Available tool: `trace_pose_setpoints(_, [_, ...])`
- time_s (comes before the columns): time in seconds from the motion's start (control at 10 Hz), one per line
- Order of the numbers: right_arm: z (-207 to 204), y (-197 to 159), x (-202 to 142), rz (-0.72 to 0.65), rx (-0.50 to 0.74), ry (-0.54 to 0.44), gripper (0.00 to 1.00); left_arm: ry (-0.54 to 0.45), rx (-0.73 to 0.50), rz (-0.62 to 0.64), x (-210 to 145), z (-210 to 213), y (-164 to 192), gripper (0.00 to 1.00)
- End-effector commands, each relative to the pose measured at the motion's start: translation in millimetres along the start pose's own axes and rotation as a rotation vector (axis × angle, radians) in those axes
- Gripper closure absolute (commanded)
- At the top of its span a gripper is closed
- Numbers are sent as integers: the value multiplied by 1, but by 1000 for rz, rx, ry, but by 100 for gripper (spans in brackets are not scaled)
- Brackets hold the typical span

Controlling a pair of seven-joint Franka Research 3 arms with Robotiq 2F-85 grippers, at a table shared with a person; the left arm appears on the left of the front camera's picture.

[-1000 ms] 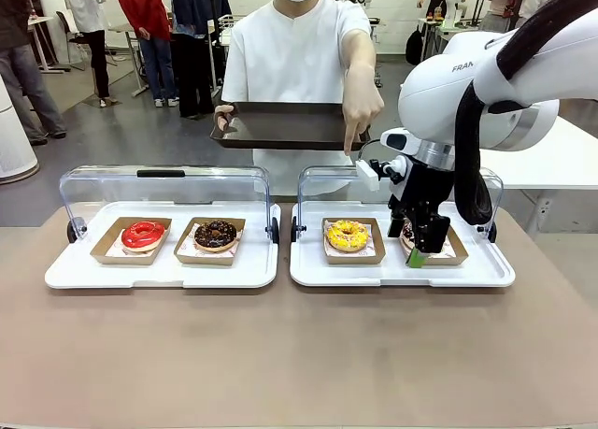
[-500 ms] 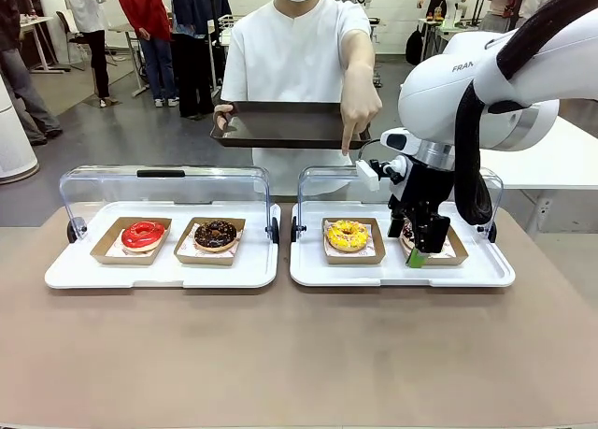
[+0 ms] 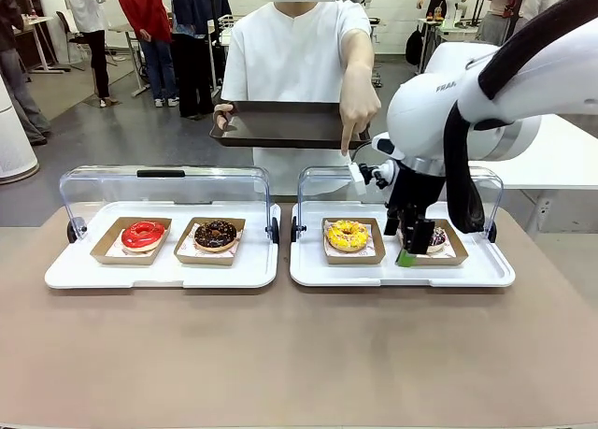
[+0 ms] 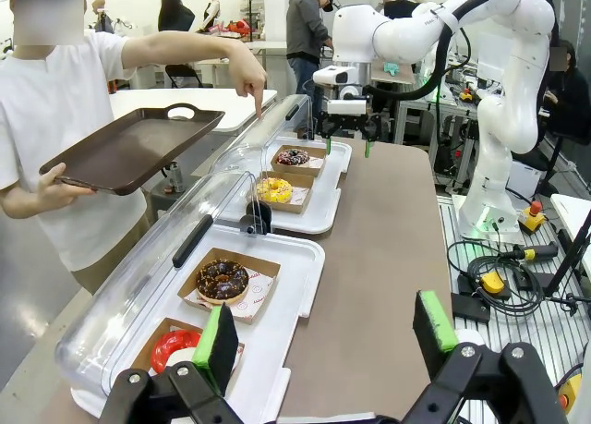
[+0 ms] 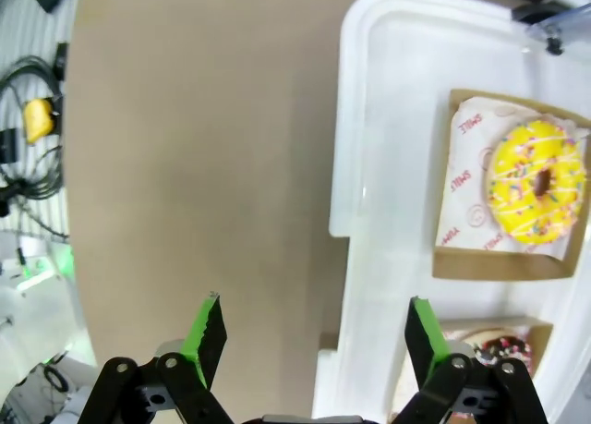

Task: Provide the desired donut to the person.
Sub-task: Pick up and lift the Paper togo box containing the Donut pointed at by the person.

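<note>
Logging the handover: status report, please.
Left tool open, empty. Right tool open, empty, over the right white plastic tray. Person's hand points toward yellow sprinkled ring donut, untouched. Clear plastic lid raised, nothing blocking.

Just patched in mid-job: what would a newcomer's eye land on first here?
The person's pointing hand aims a finger down toward the yellow donut in the right-hand white tray, while the other hand holds out a dark serving tray. Close by, the right gripper hangs open low over that white tray, next to the dark donut.
</note>
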State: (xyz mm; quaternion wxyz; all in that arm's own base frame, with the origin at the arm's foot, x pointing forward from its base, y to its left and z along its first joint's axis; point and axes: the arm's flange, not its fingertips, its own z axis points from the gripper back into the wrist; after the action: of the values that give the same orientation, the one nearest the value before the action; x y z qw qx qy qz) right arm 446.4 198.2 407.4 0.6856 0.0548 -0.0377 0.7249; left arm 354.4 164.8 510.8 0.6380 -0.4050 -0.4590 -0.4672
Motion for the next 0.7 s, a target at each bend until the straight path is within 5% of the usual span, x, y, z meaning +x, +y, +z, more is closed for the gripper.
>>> trace_pose_setpoints(0.0, [-17,-12,18,-14,-19,44,0,-6,-2,-3,1,2,-1,0])
trace_pose_setpoints(0.6, [-48,-44,26,-111,-66,95,0,-6,-2,-3,1,2,-1,0])
